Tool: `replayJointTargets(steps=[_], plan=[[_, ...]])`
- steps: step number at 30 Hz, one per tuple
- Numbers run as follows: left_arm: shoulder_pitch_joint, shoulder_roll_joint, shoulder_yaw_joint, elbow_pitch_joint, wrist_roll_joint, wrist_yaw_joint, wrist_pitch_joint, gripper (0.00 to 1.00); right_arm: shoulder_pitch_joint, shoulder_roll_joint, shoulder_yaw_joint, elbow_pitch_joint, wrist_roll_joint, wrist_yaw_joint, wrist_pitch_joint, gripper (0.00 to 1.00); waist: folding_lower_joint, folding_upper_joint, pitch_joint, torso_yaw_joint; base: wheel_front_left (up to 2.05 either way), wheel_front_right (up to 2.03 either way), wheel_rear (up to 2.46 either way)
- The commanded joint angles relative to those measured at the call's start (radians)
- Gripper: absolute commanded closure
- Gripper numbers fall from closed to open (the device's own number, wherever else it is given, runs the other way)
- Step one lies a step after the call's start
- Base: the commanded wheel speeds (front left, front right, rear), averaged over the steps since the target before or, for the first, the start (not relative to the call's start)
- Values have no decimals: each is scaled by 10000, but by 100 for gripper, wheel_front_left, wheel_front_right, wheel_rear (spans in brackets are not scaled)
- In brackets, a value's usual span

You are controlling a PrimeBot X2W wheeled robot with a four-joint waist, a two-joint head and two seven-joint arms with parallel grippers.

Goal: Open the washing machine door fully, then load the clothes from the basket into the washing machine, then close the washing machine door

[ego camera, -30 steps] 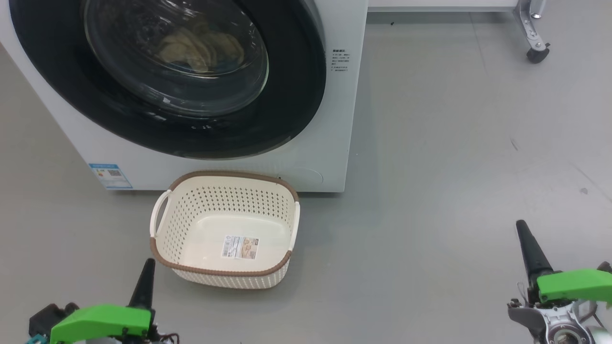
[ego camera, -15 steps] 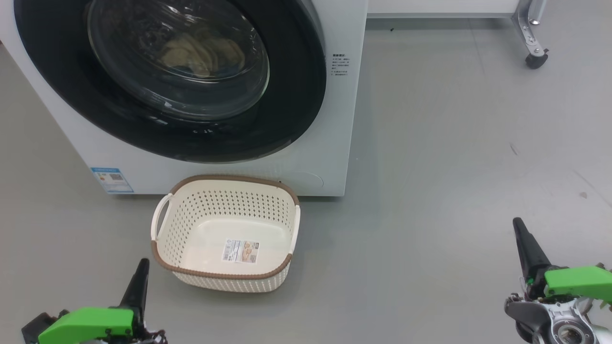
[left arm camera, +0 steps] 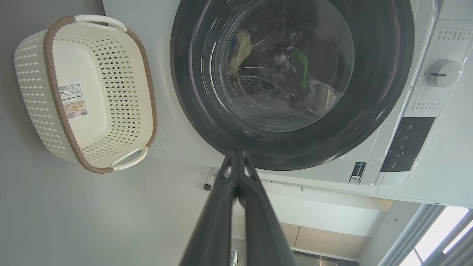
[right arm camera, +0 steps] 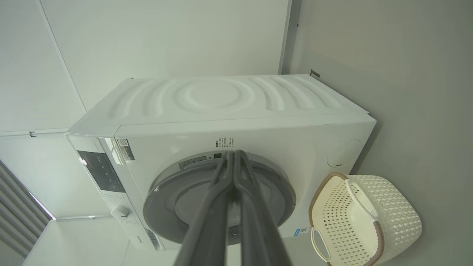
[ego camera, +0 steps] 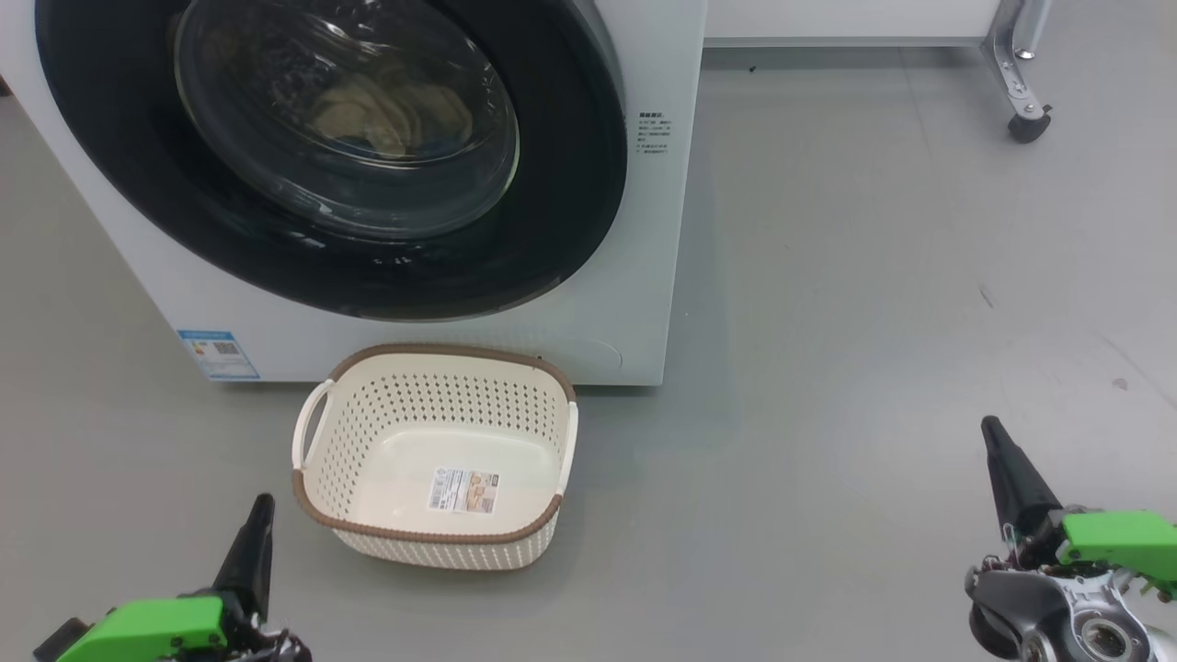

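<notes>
we see the washing machine door (ego camera: 570, 184) lying flat against the front of the washing machine (ego camera: 644, 294), its black ring closing the opening all round; whether the catch has taken we cannot tell. the clothes (ego camera: 386, 110) show as a pale heap behind the glass, inside the drum. the basket (ego camera: 441, 350) stands on the floor (ego camera: 828, 368) just in front of the machine's foot, below the door, its long side running along the machine's front. nothing lies in it but the sticker on its bottom.

the left gripper (ego camera: 262, 510) sits low at the left, jaws pressed together and holding nothing, just beside the basket's near left corner. the door is ahead of it and up, with the basket between. the right gripper (ego camera: 993, 432) is likewise pinched together and empty, well apart to the right over bare floor. from there the door lies ahead and to its left.

we judge all three steps done, so little is left but a possible firming push on the door. for that the left arm is nearer, though it would have to rise over the basket's rim. the right arm has the freer path, with open floor all the way and only a wheeled leg (ego camera: 1025, 124) far off at the upper right.
</notes>
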Motion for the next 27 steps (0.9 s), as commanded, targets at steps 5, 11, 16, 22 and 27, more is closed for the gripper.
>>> replayJointTargets(steps=[5, 11, 16, 22, 27], plan=[[-481, 66, 447, -252, -132, -75, 121, 100, -572, -212, 145, -287, 143, 0, 101, 100, 0, -1, -1, 0, 0, 0, 0], [-482, 48, 472, -251, -111, -75, 141, 100, -574, -195, 120, -285, 123, 0, 121, 100, 0, -1, -1, 0, 0, 0, 0], [-484, 35, 492, -250, -95, -75, 157, 100, -576, -181, 102, -284, 107, 0, 136, 100, 0, -1, -1, 0, 0, 0, 0], [-485, 21, 510, -249, -79, -75, 172, 100, -577, -169, 84, -283, 92, 0, 150, 100, 0, -1, -1, 0, 0, 0, 0], [-487, 9, 528, -248, -64, -75, 186, 100, -579, -156, 66, -281, 78, 0, 164, 100, 0, -1, -1, 0, 0, 0, 0]])
